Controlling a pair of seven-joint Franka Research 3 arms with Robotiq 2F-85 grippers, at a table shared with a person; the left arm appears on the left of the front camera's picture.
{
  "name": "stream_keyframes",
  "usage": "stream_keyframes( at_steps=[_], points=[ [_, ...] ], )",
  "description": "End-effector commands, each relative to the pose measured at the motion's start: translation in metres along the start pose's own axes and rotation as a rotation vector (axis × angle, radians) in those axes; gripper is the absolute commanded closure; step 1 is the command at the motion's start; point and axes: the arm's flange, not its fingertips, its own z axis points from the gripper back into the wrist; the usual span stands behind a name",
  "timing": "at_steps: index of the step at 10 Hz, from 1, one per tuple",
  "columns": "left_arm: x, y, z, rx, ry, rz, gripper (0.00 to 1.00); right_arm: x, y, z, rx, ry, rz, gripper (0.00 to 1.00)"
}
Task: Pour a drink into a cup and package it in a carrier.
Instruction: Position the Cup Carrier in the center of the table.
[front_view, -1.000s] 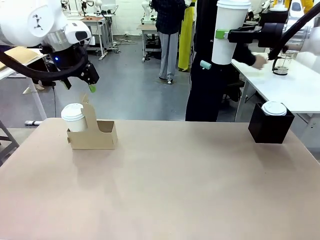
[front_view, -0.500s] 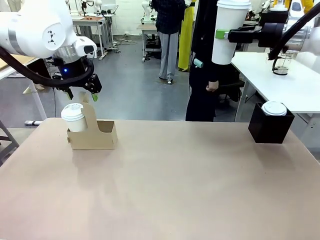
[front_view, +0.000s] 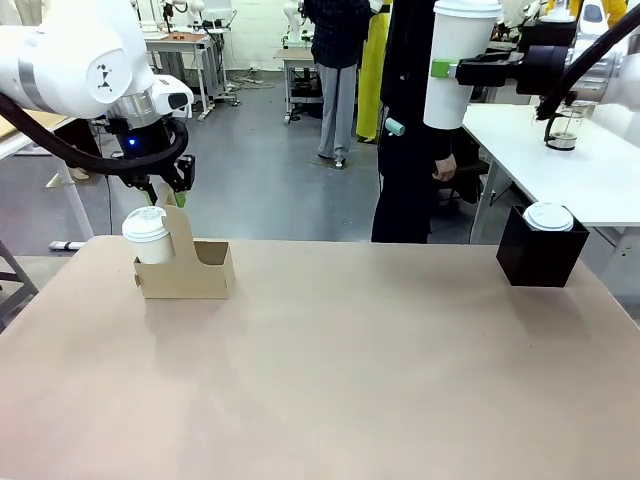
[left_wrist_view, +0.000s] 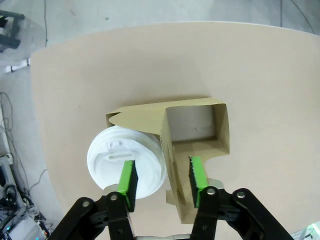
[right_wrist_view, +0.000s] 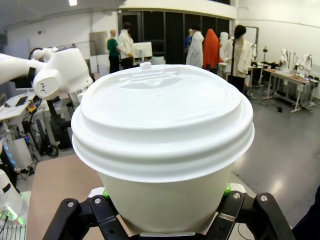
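Note:
The brown cardboard carrier (front_view: 200, 272) stands at the table's far left with one lidded white cup (front_view: 148, 236) in its left slot. My left gripper (front_view: 170, 196) is closing around the upright handle tab (left_wrist_view: 170, 165). Its green pads (left_wrist_view: 128, 182) stand on either side of the tab, beside the cup lid (left_wrist_view: 120, 159). My right gripper (front_view: 450, 68) is high at the right, shut on a second lidded white cup (front_view: 457, 60), whose domed lid (right_wrist_view: 162, 112) is close to the wrist camera. The glass jug (front_view: 563, 128) stands on the far white table; its liquid is hard to make out.
A black square box (front_view: 540, 256) with a white lid (front_view: 549, 216) on top sits at the table's far right. A person in dark clothes (front_view: 410, 150) stands beyond the far edge. The carrier's right slot (left_wrist_view: 197, 125) is open.
My left gripper has moved down, closing in over the carrier's handle tab. The person's hand has come away from the white table. The right arm holds still.

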Motion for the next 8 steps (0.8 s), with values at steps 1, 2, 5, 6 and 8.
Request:
stream_keyframes(
  at_steps=[1,2,5,6,8],
  points=[
    [0.0035,-0.0019,-0.0026,0.020,-0.011,0.014,1.00,0.0043,0.0024,0.0002,0.001,-0.006,0.018,0.19],
    [0.0034,-0.0023,-0.0038,0.015,-0.011,0.013,1.00,0.0043,0.0024,0.0002,0.001,-0.006,0.018,0.19],
    [0.0028,-0.0074,-0.0035,-0.010,-0.001,0.005,1.00,0.0043,0.0024,0.0002,0.001,-0.006,0.018,0.19],
    [0.0029,-0.0082,-0.0037,-0.015,0.001,0.002,1.00,0.0043,0.0024,0.0002,0.001,-0.006,0.018,0.19],
    [-0.0002,-0.0064,-0.0039,-0.006,0.005,-0.009,1.00,0.0043,0.0024,0.0002,0.001,-0.006,0.018,0.19]
  ],
)
